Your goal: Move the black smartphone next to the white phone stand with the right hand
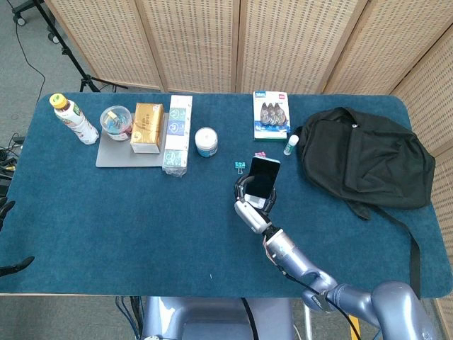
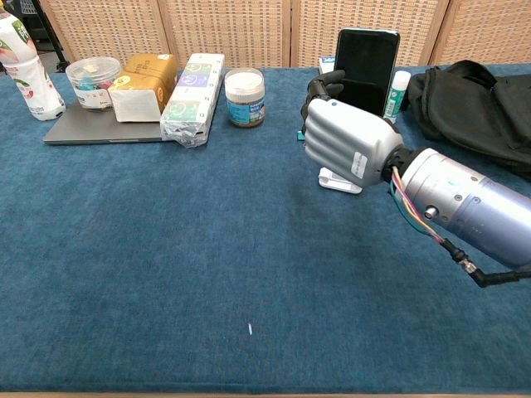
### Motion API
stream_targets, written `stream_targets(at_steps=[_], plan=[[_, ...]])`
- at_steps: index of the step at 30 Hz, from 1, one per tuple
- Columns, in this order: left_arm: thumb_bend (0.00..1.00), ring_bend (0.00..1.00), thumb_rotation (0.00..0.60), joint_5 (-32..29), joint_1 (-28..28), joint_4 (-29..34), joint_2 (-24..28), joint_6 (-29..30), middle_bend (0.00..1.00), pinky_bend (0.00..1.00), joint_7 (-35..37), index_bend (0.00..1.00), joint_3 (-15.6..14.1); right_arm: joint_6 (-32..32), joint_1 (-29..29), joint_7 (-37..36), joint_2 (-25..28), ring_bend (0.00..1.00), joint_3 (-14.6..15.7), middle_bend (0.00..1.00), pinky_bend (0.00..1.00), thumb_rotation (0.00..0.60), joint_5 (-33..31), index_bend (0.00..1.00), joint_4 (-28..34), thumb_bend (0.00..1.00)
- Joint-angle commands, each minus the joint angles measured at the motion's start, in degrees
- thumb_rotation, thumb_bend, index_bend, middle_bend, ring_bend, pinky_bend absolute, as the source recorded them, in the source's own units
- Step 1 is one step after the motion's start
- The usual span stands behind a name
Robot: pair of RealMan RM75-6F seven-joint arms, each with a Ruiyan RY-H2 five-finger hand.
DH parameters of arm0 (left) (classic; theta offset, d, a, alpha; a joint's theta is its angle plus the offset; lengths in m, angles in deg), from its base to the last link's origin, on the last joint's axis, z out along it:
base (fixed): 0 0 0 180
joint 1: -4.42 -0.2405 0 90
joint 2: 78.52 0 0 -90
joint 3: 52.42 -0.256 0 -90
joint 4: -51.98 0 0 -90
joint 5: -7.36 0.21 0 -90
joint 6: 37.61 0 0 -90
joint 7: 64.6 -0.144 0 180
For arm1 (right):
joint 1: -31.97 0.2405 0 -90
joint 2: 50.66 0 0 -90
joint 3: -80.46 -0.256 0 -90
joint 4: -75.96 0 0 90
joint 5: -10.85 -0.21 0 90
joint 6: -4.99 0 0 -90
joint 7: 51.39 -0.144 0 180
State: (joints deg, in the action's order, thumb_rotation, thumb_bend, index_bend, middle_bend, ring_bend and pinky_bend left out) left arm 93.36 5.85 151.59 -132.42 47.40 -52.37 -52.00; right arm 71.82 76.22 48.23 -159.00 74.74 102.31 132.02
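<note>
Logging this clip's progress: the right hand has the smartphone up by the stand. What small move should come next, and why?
Probably lower it onto bare cloth beside the white phone stand. The right hand holds the black smartphone upright above the blue table, right over the stand, not yet set down.

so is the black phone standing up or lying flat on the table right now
Upright. The black smartphone is held on end by the right robot hand, its dark screen facing the chest camera, not flat on the blue table.

We see the black smartphone (image 2: 366, 70) upright, dark screen facing us, directly above the white phone stand (image 2: 338, 180), whose base lies flat beneath.
</note>
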Motion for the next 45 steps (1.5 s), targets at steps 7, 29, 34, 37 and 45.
stream_targets(at_steps=[7, 29, 34, 37, 45], plan=[[0.01, 0.0, 0.6, -0.12, 0.05, 0.06, -0.06, -0.1, 0.0, 0.0, -0.25, 0.0, 0.03, 1.36, -0.76, -4.09, -3.97, 0.45, 1.72, 0.53, 0.41, 0.6, 1.64, 0.53, -5.85, 0.11], [0.01, 0.0, 0.6, -0.3, 0.0, 0.04, -0.02, 0.04, 0.0, 0.0, -0.07, 0.0, 0.14, 2.79, -1.63, -9.42, -7.28, 0.45, 2.71, 0.52, 0.41, 0.6, 3.4, 0.53, -13.16, 0.1], [0.01, 0.0, 0.6, -0.26, 0.01, 0.01, 0.01, -0.01, 0.0, 0.0, 0.05, 0.0, 0.11, 2.89, -1.96, -10.35, -7.4, 0.43, 2.98, 0.37, 0.41, 0.6, 3.63, 0.42, -13.31, 0.05], [0.01, 0.0, 0.6, -0.26, 0.02, 0.04, 0.0, -0.02, 0.0, 0.0, -0.07, 0.0, 0.12, 2.86, -2.62, -10.27, -7.68, 0.34, 2.73, 0.2, 0.41, 0.6, 3.02, 0.27, -12.9, 0.02], [0.01, 0.0, 0.6, -0.11, -0.13, -0.02, 0.11, 0.28, 0.0, 0.0, 0.25, 0.0, 0.11, 3.27, -3.77, -9.72, -8.22, 0.25, 2.28, 0.07, 0.41, 0.6, 2.29, 0.2, -11.08, 0.0]])
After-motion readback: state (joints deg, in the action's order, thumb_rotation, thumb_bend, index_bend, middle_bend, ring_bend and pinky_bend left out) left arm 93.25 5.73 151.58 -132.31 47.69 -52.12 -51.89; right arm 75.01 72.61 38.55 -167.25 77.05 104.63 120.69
